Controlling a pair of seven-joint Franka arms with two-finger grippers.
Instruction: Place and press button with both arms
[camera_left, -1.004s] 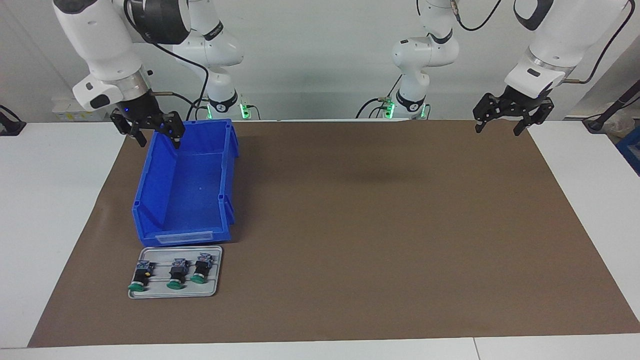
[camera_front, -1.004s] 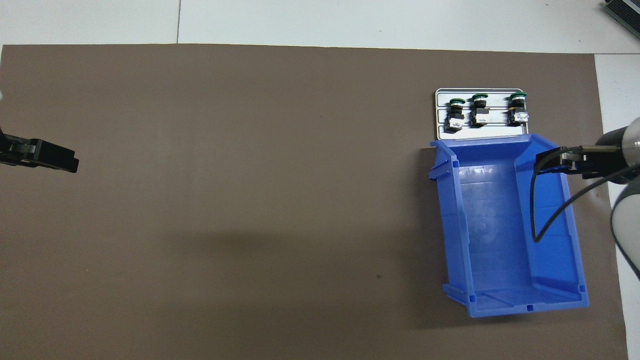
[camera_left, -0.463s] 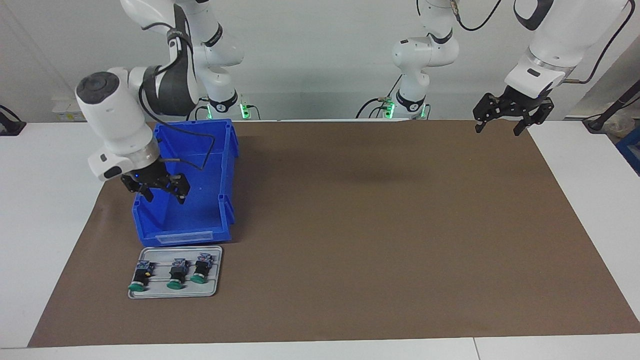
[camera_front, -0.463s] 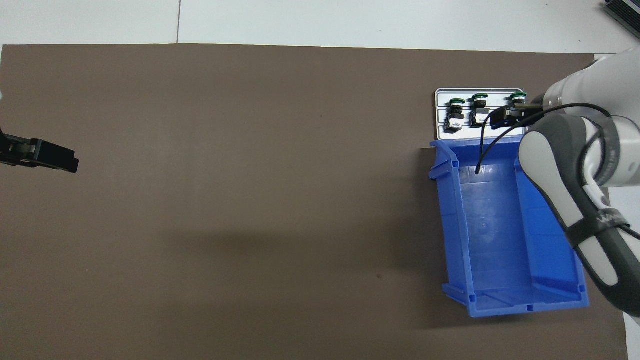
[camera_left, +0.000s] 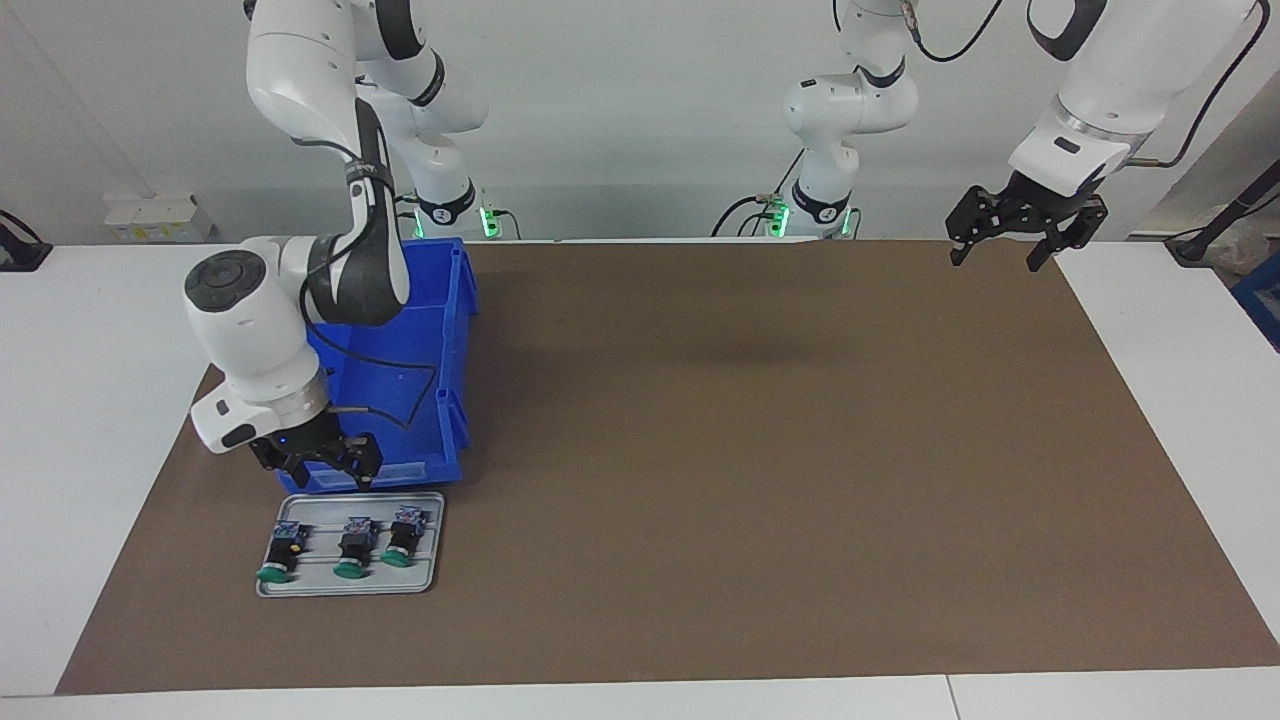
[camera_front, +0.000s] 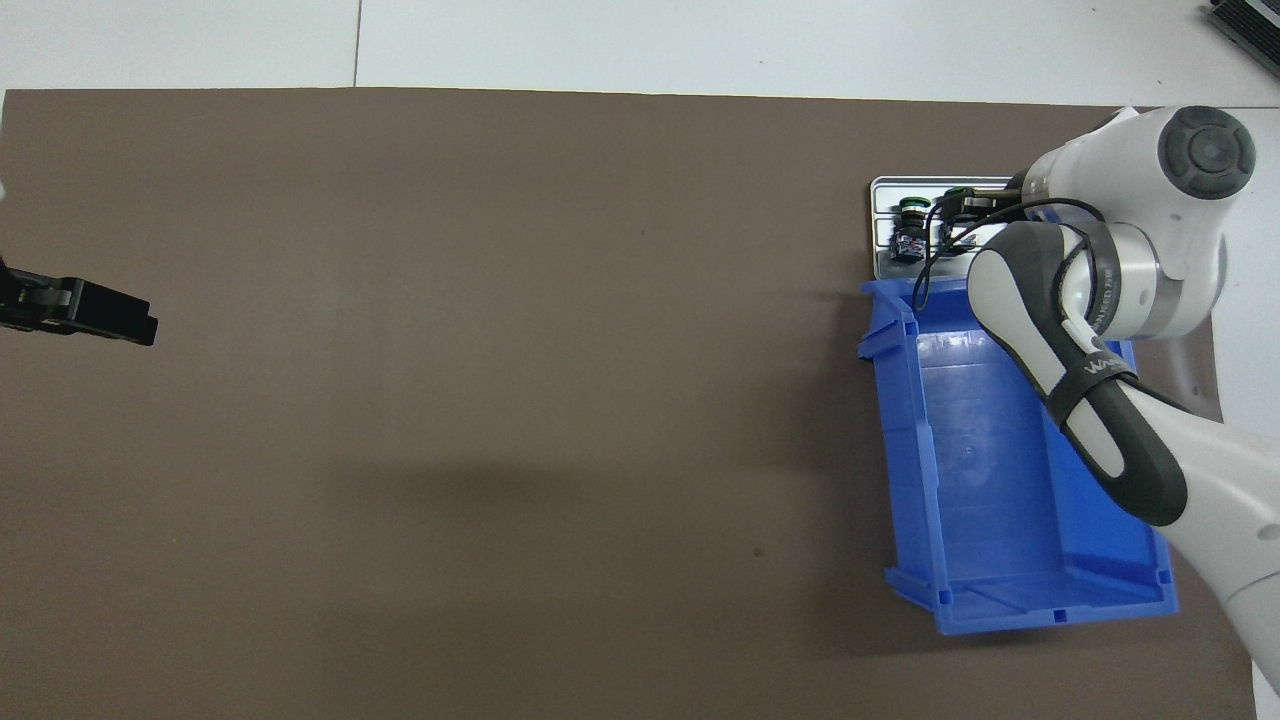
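Green-capped, the button (camera_left: 348, 548) lies on its side in the middle of three alike on a grey metal tray (camera_left: 430, 575), which sits on the brown mat (camera_left: 760, 450) toward the right arm's end of the tabletop (camera_left: 90, 420), just beside the low open end of a blue bin (camera_left: 455, 330) and farther from the robots than it. The right gripper (camera_left: 318, 470) hangs over the edge of the tray nearest the bin, its fingers spread and holding nothing, apart from the buttons below. The step in hand looks like the reach for the pick. The next move probably calls for a short descent onto one body, the fingers straddling it without knocking its neighbours, which lie close. The bin's front wall stands right by the wrist and leaves little room there; toward the tray's outer edge the way is free. Toward the left arm's end, the left gripper (camera_left: 1020, 228) waits, raised over the mat's corner, fingers spread, with broad bare mat between the arms.
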